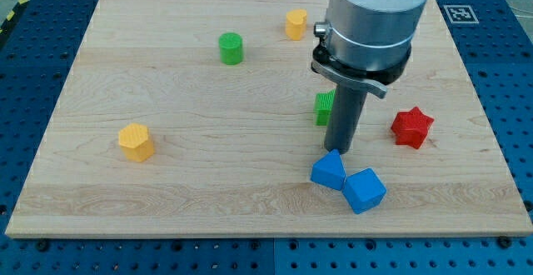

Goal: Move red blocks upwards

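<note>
Red star-shaped plastic block sits at three o'clock from my tip, apart. No jaws here, just a rod touching the blue plastic block at six o'clock, poorly placed for pushing upward.

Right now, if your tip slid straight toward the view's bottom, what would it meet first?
Most likely the nearer blue block: my tip sits just above it in the view, apparently touching or nearly so. Depth is uncertain.
</note>
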Controlling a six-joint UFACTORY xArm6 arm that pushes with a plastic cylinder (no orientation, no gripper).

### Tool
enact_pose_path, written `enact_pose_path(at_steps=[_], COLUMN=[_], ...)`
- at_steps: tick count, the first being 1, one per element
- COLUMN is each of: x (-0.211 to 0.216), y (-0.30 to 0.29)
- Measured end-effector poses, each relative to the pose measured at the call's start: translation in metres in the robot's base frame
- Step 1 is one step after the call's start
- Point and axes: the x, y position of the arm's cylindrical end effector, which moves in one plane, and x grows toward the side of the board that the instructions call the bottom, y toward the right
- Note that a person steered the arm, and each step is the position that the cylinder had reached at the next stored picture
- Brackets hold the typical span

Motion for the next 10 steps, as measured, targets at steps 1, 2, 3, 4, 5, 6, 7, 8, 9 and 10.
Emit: enact_pose_path(at_steps=[1, 2, 3, 4, 5, 6, 7, 8, 9, 10], x=[0.006, 0.009, 0.014, 0.014, 0.017, 0.018, 0.000, -0.027, -0.049, -0.070], y=[0.007, 0.013, 0.027, 0.040, 0.072, 0.099, 0.111, 0.111, 0.111, 0.111])
